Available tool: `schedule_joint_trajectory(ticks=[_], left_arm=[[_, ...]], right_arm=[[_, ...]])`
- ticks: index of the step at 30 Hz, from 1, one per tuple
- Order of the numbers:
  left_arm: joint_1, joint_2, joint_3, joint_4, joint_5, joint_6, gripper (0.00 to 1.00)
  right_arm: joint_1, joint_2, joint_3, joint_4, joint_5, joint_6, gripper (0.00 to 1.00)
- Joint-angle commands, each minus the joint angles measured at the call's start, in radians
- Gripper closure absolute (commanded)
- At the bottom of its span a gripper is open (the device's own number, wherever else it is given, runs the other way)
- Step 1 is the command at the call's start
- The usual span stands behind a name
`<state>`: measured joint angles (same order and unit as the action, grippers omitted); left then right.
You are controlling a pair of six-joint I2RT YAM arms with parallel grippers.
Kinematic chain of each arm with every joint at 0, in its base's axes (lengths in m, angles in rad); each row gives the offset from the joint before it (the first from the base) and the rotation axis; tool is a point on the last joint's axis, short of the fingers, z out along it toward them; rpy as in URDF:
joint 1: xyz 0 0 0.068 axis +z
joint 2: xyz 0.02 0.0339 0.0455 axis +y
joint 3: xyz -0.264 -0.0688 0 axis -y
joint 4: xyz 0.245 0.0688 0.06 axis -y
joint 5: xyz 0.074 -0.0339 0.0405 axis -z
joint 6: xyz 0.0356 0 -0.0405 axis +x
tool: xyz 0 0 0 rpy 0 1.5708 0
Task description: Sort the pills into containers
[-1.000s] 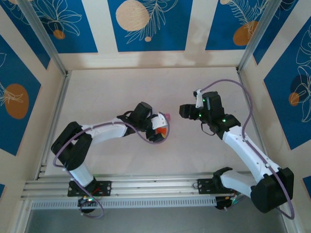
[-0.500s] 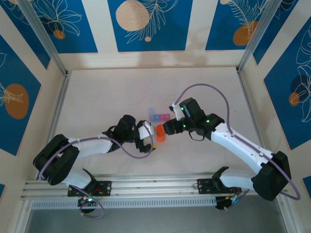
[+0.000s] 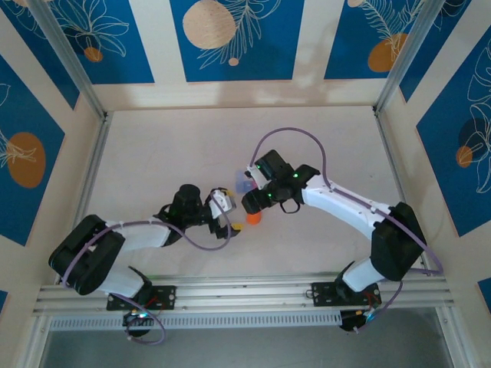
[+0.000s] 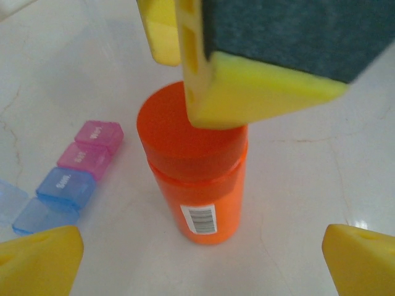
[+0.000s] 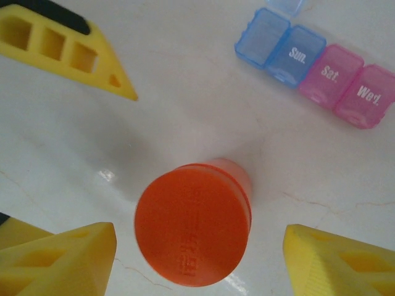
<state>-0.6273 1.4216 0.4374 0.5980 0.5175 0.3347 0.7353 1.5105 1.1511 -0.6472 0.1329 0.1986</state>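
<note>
Containers (image 5: 321,69) lie near the orange bottle (image 5: 192,231), which the left gripper (image 3: 229,215) has released, jaws now wide apart, while the right gripper (image 5: 200,262) straddles its cap, jaws apart, suggesting uncapping comes next.

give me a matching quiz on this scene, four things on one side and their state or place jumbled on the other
1 orange bottle
2 pill box
3 left gripper
4 right gripper

a lying flat, blue and pink sections
b open, low, facing the bottle's side
c upright, cap on
d open, above the bottle's cap

Pairs: 1-c, 2-a, 3-b, 4-d
</note>
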Motion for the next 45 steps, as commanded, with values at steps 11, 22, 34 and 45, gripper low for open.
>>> schedule_joint_trajectory(ticks=[11,22,34,45], left_arm=[[0.024,-0.007,-0.069,0.138,0.047,-0.033,0.01],[0.023,-0.004,-0.077,0.159,0.055,-0.035,0.01],[0.023,0.016,-0.077,0.181,0.059,-0.039,0.02],[0.024,0.046,-0.076,0.322,0.095,-0.089,0.02]], right_arm=[[0.054,0.121,0.113,-0.117,0.044,-0.007,0.25],[0.047,0.194,0.133,-0.100,0.076,0.007,0.29],[0.053,0.224,0.140,-0.114,0.112,0.009,0.49],[0.014,0.076,0.144,-0.123,0.018,0.020,0.69]])
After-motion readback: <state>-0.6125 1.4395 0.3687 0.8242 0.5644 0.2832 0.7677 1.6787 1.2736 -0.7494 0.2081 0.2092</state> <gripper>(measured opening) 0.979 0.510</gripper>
